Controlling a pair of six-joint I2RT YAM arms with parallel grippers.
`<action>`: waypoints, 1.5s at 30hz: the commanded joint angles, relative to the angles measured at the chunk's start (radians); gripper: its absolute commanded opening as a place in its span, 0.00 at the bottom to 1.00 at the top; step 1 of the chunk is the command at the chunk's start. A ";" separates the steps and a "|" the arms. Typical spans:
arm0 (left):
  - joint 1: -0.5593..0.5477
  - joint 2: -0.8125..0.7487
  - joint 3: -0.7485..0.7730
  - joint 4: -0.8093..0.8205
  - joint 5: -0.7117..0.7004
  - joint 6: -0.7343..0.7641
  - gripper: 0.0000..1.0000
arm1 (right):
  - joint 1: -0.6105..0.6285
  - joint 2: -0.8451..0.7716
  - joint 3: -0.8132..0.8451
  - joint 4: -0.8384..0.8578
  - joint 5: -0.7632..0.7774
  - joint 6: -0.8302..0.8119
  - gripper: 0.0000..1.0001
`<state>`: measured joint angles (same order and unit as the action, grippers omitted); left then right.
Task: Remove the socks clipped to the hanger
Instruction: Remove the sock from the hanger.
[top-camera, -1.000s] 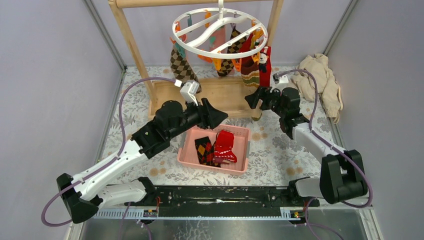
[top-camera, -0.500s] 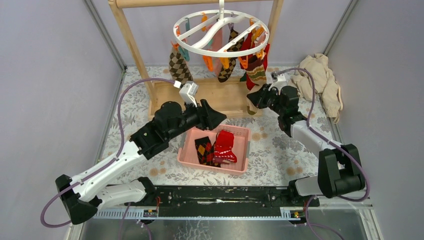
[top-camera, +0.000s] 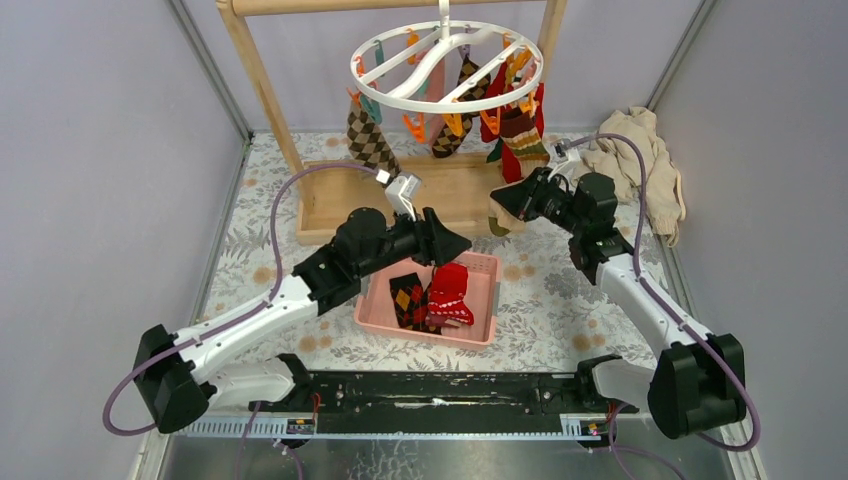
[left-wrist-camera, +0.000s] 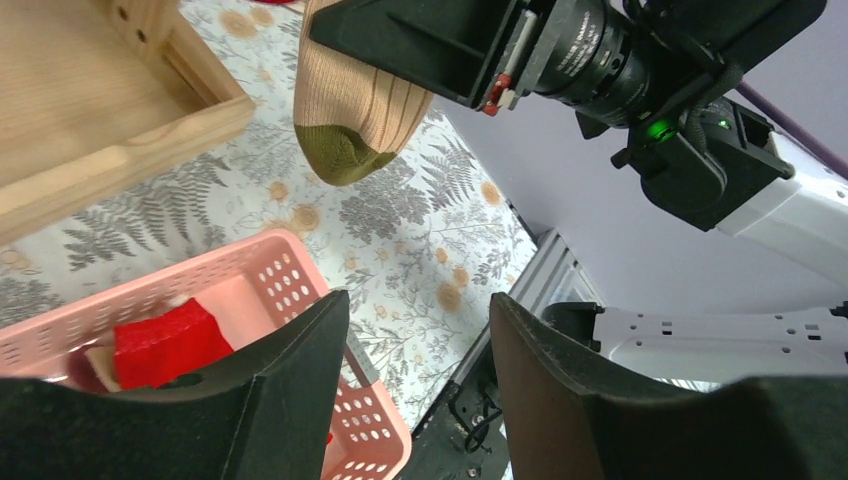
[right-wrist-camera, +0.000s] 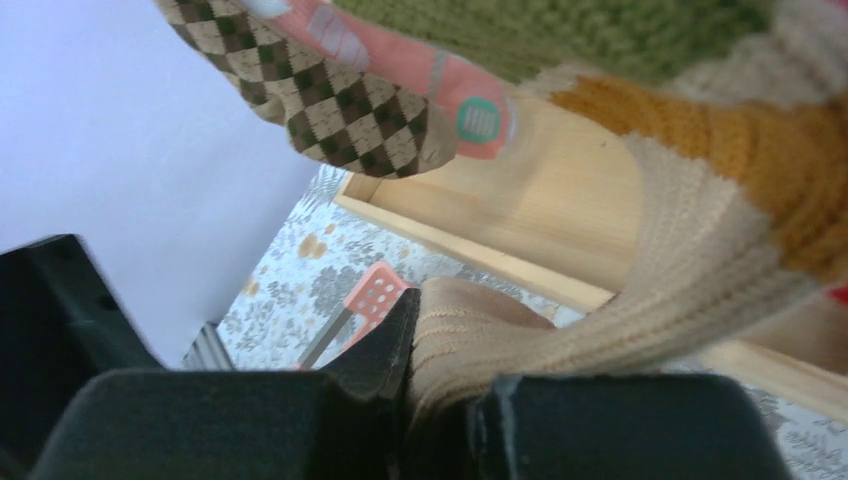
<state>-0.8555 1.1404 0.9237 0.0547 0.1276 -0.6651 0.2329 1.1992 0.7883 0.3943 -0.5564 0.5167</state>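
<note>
Sock, beige, clamped in right hand, top end hidden; left hand apart, empty.

The right pincer has clamped onto a tan green-toed sock, while the left pincer slid rightward.

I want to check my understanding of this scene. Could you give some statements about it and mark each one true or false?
1. The right gripper is shut on a beige sock with an olive toe. True.
2. The left gripper grips a sock. False: it is open and empty.
3. The pink basket is empty. False: it holds a red sock and a dark argyle sock.
4. Several socks hang from the white ring hanger. True.
</note>
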 joint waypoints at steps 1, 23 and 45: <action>0.005 0.026 -0.070 0.276 0.085 -0.066 0.62 | -0.003 -0.071 0.004 -0.017 -0.070 0.089 0.15; 0.000 0.094 -0.239 0.689 0.149 -0.170 0.78 | 0.014 -0.092 -0.095 0.369 -0.249 0.536 0.17; -0.018 0.162 -0.196 0.702 0.099 -0.096 0.45 | 0.156 -0.136 -0.070 0.251 -0.195 0.487 0.19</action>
<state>-0.8650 1.3033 0.6838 0.6605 0.2180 -0.7921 0.3801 1.0912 0.6868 0.6521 -0.7685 1.0355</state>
